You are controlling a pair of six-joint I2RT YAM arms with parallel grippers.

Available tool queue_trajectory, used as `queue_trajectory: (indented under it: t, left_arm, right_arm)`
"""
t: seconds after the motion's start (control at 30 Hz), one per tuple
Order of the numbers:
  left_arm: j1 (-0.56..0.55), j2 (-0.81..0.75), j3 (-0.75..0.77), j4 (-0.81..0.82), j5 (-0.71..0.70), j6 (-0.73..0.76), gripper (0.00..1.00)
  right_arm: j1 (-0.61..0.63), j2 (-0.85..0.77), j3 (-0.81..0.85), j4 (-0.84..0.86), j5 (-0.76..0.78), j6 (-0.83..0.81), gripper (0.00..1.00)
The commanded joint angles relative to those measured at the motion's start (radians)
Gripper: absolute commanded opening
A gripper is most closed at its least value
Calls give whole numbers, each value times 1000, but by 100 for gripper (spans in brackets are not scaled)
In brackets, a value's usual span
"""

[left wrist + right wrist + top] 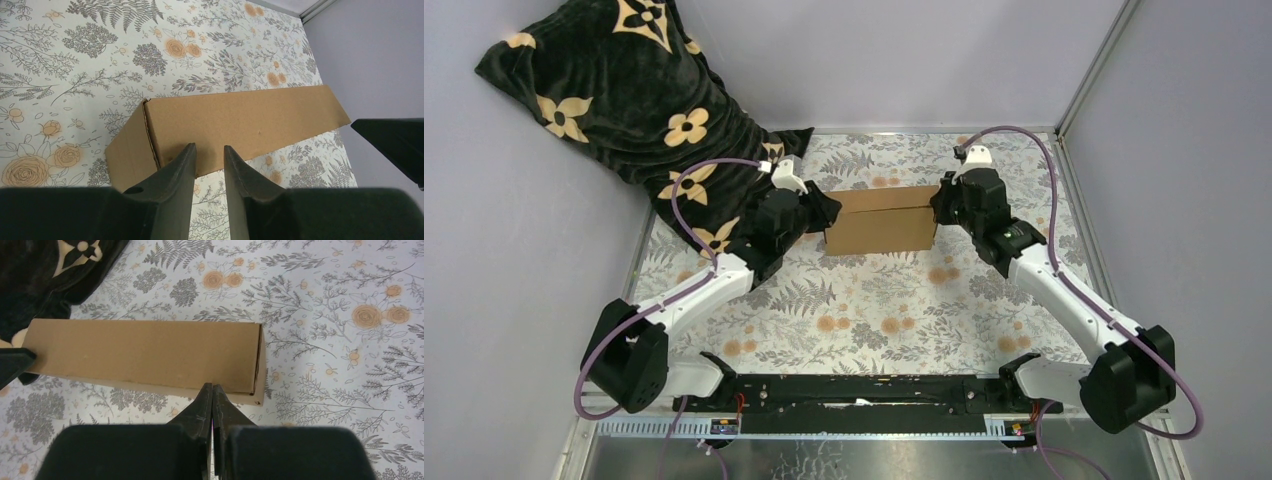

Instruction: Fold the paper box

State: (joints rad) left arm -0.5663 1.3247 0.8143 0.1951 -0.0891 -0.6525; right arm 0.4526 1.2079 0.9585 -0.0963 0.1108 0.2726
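Observation:
The paper box is plain brown cardboard, folded into a closed tall, narrow oblong that stands upright on the flowered table cover at mid-back. My left gripper is at the box's left end. In the left wrist view its jaws stand a little apart with nothing between them, tips against the box near its corner. My right gripper is at the right end. In the right wrist view it is shut and empty, tips at the lower long edge of the box by its right corner.
A black blanket with tan flowers is heaped at the back left, reaching close to the box's left end. Grey walls and a metal frame rail bound the table at the back and right.

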Motion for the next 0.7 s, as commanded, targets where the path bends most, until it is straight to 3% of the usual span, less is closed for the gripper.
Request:
queue_trajectory:
  t: [0.0,0.2,0.5,0.67]
  left_arm:
    - [6,92,-58,-308,23,61,35]
    - [5,103,-43,-313,24,67,35]
    - [5,108,-43,-306,40,62,34]
    - [6,99,-49,-300,44,56,34]
  right_arm:
    - [-35,23,64,84,-9,-21,0]
    - [-84,77,62,69,-44,5,0]
    - [-88,75,-198,138,-62,118,0]
    - [-88,55,-220,106,-53,123,0]
